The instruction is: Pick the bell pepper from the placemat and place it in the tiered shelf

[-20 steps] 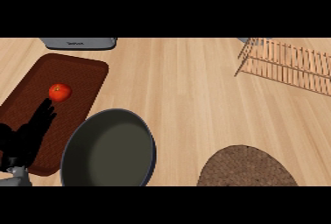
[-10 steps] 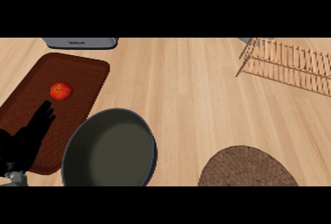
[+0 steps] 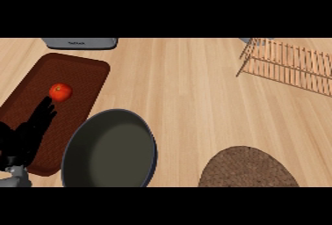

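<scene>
The black left hand (image 3: 21, 139), fingers straight and empty, has the small red bell pepper (image 3: 59, 92) just beyond its fingertips.

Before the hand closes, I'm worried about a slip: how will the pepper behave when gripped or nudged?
The pepper looks small and round, so a nudge from the left hand would probably roll it across the placemat. Its smooth skin may slip in a grasp. Nothing beside it on the placemat would stop a roll.
</scene>
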You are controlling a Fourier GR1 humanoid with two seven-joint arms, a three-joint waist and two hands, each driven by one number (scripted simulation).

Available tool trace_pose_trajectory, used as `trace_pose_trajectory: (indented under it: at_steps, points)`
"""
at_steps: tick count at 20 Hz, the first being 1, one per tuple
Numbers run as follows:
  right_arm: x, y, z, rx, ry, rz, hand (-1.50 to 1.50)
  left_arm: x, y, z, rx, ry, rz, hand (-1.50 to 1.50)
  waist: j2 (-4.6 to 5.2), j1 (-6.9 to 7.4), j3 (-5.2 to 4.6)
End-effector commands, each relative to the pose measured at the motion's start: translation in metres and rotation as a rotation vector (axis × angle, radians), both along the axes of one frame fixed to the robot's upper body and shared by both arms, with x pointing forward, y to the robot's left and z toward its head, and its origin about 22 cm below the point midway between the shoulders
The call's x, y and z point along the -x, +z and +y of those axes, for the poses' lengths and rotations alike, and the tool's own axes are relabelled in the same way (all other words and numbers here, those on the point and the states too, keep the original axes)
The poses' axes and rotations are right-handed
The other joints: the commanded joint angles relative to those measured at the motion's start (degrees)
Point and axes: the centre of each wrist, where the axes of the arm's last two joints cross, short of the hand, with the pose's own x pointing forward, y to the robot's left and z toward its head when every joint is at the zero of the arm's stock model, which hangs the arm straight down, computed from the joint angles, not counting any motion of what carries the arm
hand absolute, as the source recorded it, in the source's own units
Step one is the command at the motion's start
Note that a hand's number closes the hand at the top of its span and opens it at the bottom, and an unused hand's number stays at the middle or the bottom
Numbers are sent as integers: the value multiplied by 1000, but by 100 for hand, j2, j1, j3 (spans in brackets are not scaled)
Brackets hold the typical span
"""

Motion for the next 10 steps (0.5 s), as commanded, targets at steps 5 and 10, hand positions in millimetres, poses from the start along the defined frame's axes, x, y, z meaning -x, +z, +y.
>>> trace_pose_trajectory:
  at_steps: [5,10]
  points:
    - [-28,-29,-23,-103,-147,3,-150,-8,2,6,-18,3,-5,0,12,25,1]
    - [-36,-58,-43,33,-85,68,-150,-1,4,-1,2,-5,-23,0,17,52,4]
